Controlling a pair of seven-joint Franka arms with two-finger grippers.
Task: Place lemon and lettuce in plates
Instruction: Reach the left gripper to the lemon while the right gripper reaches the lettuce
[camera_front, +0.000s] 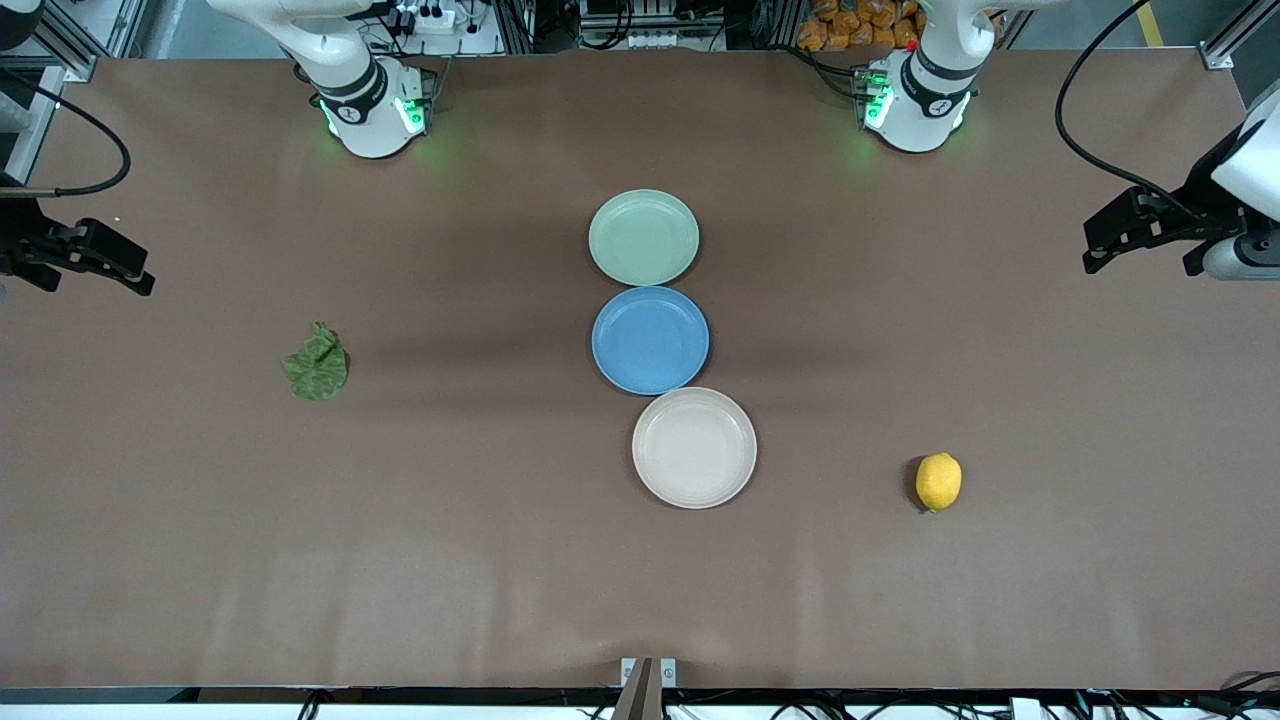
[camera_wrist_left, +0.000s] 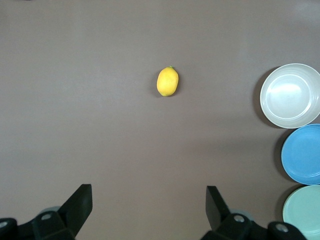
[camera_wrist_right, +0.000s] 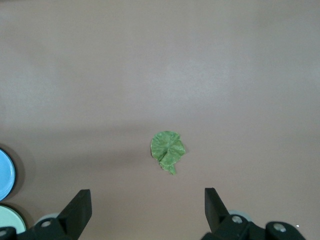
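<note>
The lemon (camera_front: 938, 481) lies on the table toward the left arm's end, nearer the front camera than the plates; it also shows in the left wrist view (camera_wrist_left: 167, 81). The lettuce (camera_front: 317, 365) lies toward the right arm's end and shows in the right wrist view (camera_wrist_right: 167, 148). The mint green plate (camera_front: 643, 237) and the beige-white plate (camera_front: 694, 447) stand empty in mid-table. My left gripper (camera_front: 1140, 255) (camera_wrist_left: 149, 200) is open and empty over the table's left-arm end. My right gripper (camera_front: 92, 270) (camera_wrist_right: 147, 202) is open and empty over the right-arm end.
An empty blue plate (camera_front: 650, 339) sits between the mint and beige plates, touching both, in a row down the middle. The brown table (camera_front: 460, 540) is bare around the lemon and the lettuce.
</note>
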